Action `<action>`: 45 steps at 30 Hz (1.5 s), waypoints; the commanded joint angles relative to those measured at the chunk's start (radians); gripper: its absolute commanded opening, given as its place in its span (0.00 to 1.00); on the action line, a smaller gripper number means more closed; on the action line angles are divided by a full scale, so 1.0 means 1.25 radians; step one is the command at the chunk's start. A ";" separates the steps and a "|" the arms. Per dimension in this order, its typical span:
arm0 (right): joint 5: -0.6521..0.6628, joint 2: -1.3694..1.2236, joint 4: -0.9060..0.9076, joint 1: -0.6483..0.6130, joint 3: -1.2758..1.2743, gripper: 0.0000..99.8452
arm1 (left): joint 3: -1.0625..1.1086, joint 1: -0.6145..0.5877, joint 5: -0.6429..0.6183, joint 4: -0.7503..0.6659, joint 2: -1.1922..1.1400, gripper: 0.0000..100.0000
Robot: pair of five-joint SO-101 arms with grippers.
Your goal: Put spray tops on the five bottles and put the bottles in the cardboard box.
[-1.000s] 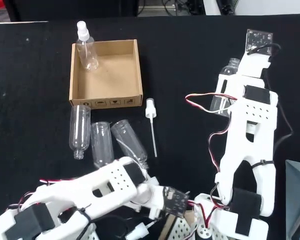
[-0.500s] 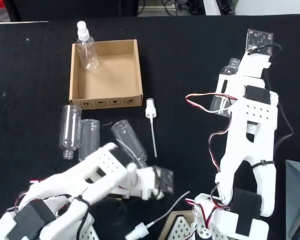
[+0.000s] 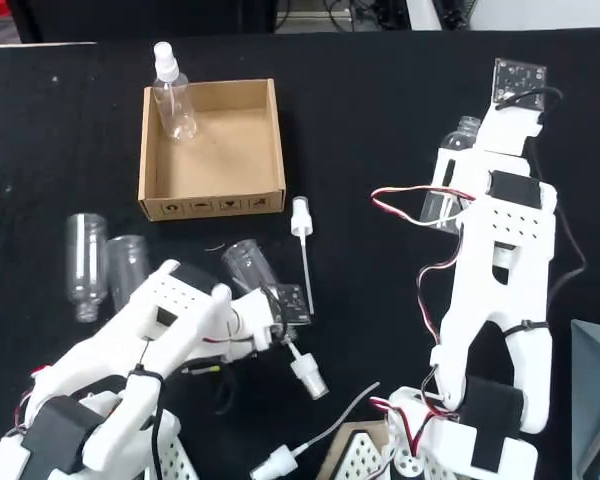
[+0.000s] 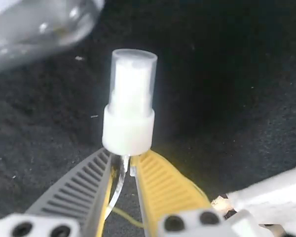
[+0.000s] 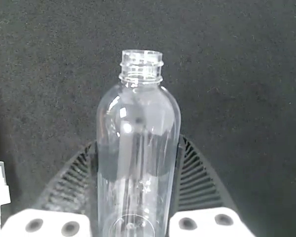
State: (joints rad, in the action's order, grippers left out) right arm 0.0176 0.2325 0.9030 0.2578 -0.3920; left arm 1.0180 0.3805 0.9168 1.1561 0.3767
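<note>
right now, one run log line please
left gripper: shut on white plastic spray top | right gripper: shut on clear plastic bottle, uncapped | brown cardboard box: one capped bottle

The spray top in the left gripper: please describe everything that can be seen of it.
The spray top has a clear cap over a white nozzle, a white collar and a thin tube, apparently plastic. The left gripper is shut on the tube just under the collar. The head points away from the gripper, above the black table; contact there is unclear.

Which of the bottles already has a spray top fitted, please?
The bottle in the cardboard box: only it shows a white spray top; the others are outside the box.
</note>
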 commanded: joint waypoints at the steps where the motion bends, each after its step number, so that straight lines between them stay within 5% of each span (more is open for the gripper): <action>1: 0.000 0.004 -0.015 0.014 0.053 0.01 | -0.021 -0.013 0.006 0.011 0.010 0.07; 7: 0.000 -0.028 -0.016 0.014 0.061 0.01 | -0.044 -0.012 -0.060 0.011 0.010 0.20; 22: 0.000 -0.071 -0.021 0.012 0.082 0.01 | -0.206 0.024 -0.061 0.152 0.010 0.20; 36: 0.000 -0.071 -0.021 0.012 0.080 0.01 | -0.188 0.143 -0.059 0.142 0.000 0.20; 45: 0.000 -0.073 -0.021 0.012 0.080 0.01 | -0.116 0.138 0.043 0.053 0.000 0.20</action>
State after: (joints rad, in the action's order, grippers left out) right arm 0.0176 0.1343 0.8999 0.2578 -0.3583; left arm 0.8600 0.5447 0.9291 1.2543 0.3721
